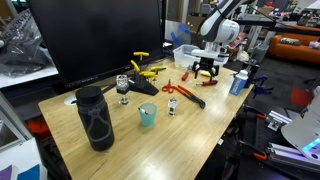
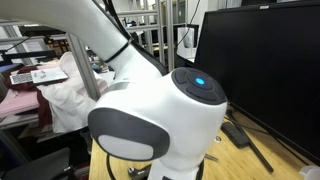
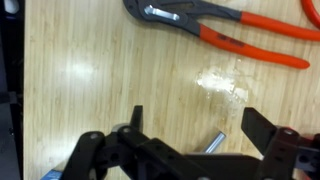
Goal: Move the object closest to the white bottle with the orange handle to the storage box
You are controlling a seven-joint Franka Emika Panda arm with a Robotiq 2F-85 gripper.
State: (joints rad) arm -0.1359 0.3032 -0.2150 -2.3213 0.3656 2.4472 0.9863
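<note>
My pincer [image 3: 197,135] hung spread and empty over the bench [image 3: 80,80]. The pliers [image 3: 215,30] lay flat just beyond its tips, steel head at one end and orange handles splayed at the other. I judged them stiff, fairly heavy and hinged, so one handle alone might swing; I would pinch across the neck by the pivot, or both rubbery handles together. In an exterior view the bottle [image 1: 238,82] stood near, the box [image 1: 183,54] farther back.
</note>
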